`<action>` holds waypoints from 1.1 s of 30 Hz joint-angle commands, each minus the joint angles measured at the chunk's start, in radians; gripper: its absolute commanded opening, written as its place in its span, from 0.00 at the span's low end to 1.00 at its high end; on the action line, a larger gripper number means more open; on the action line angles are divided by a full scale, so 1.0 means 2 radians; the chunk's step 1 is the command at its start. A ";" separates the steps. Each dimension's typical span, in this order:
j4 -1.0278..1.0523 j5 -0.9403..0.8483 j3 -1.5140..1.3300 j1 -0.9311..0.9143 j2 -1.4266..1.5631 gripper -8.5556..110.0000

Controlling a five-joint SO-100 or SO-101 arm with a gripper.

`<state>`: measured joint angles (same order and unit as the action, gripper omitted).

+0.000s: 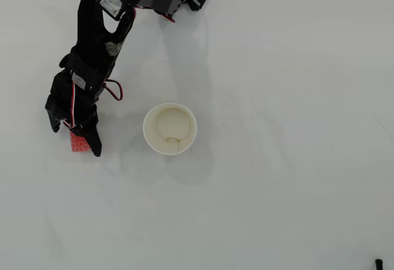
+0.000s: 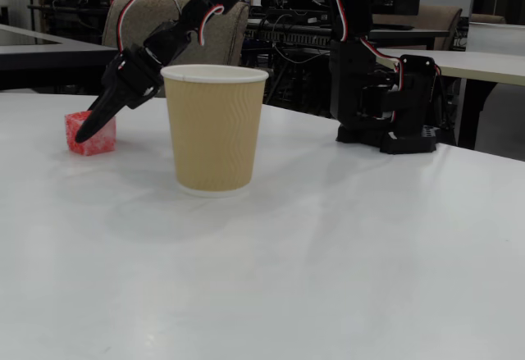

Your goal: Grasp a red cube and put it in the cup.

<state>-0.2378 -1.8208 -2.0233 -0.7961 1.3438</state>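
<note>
Claw [image 1: 77,141] is right down at the red cube [image 1: 78,143], operator, and that is the relation your next move turns on. In the overhead view the cube sits at the tips, one black finger [image 1: 94,144] along its three o'clock side, the other up at its ten o'clock corner. So the claw is spread around the cube; whether the pads are touching it yet, you cannot tell from here.

In the fixed view the near finger [image 2: 97,124] crosses in front of the cube [image 2: 100,134], tip down close to the worktop [image 2: 328,253], and the cube sits flat on that surface.

The cup [image 1: 170,128] stands upright at three o'clock from the cube in the overhead view, clearly apart from it, mouth open and nothing red inside.

My read: close on the cube first, then lift above that rolled rim before you swing across, or you risk knocking the cup over.
</note>
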 commanded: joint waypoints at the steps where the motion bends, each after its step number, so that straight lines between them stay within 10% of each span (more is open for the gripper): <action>1: 0.001 -0.005 0.030 0.002 0.006 0.44; 33: -0.002 -0.005 0.028 0.005 0.012 0.07</action>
<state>-0.2378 -1.8208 -2.0233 -0.7961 1.3438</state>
